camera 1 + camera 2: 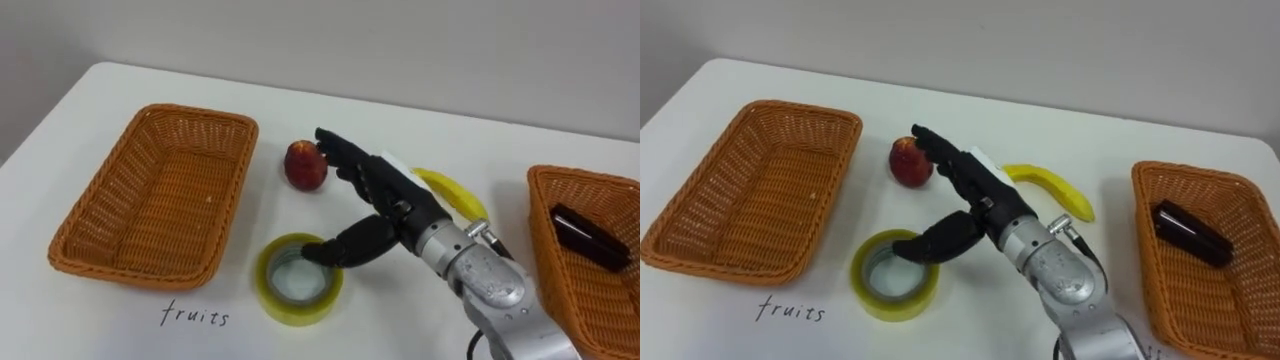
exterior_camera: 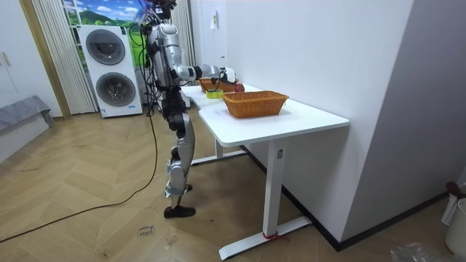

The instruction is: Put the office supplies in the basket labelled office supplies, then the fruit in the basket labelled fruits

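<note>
My right hand (image 1: 388, 196) reaches in from the lower right and hangs open over the middle of the white table. Its straight fingers point at a red apple (image 1: 305, 166) and end just beside it. Its thumb hovers above a yellow tape roll (image 1: 297, 280) lying flat. A banana (image 1: 456, 193) lies behind the hand, partly hidden by it. An empty wicker basket (image 1: 165, 190) sits at the left. A second wicker basket (image 1: 545, 235) at the right holds a dark oblong object (image 1: 590, 236).
A handwritten label (image 1: 195, 317) lies on the table in front of the left basket. In the room view I stand at the long side of the white table (image 2: 306, 116), which stands against a wall, with washing machines (image 2: 113, 69) behind me.
</note>
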Tool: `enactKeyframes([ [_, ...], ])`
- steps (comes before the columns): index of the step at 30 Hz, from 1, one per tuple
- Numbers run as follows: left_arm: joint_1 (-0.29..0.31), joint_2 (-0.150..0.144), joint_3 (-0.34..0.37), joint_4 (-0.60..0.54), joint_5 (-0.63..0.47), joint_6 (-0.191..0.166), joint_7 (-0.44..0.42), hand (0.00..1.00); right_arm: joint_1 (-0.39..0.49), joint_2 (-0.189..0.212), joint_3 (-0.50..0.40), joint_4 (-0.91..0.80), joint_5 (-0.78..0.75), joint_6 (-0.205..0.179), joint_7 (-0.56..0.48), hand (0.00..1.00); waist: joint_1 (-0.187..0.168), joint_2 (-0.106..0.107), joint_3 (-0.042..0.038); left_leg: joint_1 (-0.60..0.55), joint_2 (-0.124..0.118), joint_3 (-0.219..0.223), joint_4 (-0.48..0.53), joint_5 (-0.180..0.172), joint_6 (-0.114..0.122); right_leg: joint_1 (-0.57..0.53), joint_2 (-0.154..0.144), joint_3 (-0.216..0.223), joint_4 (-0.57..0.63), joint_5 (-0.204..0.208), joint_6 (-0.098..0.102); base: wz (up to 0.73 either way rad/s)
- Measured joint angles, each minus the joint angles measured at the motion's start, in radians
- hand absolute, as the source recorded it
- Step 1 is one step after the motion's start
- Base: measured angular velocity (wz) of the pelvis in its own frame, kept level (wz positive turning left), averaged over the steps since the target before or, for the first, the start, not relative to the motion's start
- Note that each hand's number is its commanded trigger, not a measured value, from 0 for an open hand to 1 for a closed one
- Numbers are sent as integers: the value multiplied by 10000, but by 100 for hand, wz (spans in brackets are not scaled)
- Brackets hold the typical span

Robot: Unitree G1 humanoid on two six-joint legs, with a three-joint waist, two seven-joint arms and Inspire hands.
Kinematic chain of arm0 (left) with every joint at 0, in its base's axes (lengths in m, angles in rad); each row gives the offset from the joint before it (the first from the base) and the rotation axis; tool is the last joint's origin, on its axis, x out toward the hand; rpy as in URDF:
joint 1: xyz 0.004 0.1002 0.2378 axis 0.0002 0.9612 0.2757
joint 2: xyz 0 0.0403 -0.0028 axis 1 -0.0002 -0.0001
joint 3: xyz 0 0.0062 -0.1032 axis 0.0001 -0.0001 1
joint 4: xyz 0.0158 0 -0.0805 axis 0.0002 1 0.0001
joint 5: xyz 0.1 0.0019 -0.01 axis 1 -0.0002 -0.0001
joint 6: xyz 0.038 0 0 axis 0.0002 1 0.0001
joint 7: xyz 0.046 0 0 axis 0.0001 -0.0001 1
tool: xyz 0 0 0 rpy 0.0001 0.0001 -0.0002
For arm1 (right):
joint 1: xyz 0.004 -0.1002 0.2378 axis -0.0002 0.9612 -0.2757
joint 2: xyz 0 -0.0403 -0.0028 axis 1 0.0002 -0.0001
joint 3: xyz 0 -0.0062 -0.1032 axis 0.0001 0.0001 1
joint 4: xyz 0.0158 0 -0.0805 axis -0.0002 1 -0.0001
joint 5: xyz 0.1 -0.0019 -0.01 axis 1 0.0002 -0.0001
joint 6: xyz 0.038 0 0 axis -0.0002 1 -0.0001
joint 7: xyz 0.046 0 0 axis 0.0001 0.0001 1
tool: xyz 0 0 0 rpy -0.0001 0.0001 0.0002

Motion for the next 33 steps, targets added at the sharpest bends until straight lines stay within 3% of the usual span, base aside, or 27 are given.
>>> enactKeyframes([
  [6,5,-36,1,3,-1,199,1,0,-1,18,29,4,-798,176,390,0,19,-2,-1,-8,0,10,-7,0,0,-13,-2,-9,0,0,0,0],
  [25,-60,-73,-9,-6,-98,334,64,0,-1,10,221,452,-775,401,398,0,10,17,-4,61,-2,26,-6,2,2,54,-10,20,-2,0,0,0],
  [28,-20,-67,-86,-3,-109,422,114,0,-1,-14,280,685,-784,710,394,0,35,16,-4,58,-8,12,-8,2,2,56,-14,4,-3,0,0,0],
  [33,13,-69,-102,-3,-117,575,236,0,-1,-20,334,686,-778,799,390,0,23,3,-12,58,-7,-6,-6,2,2,68,-12,-14,-2,0,0,0],
])
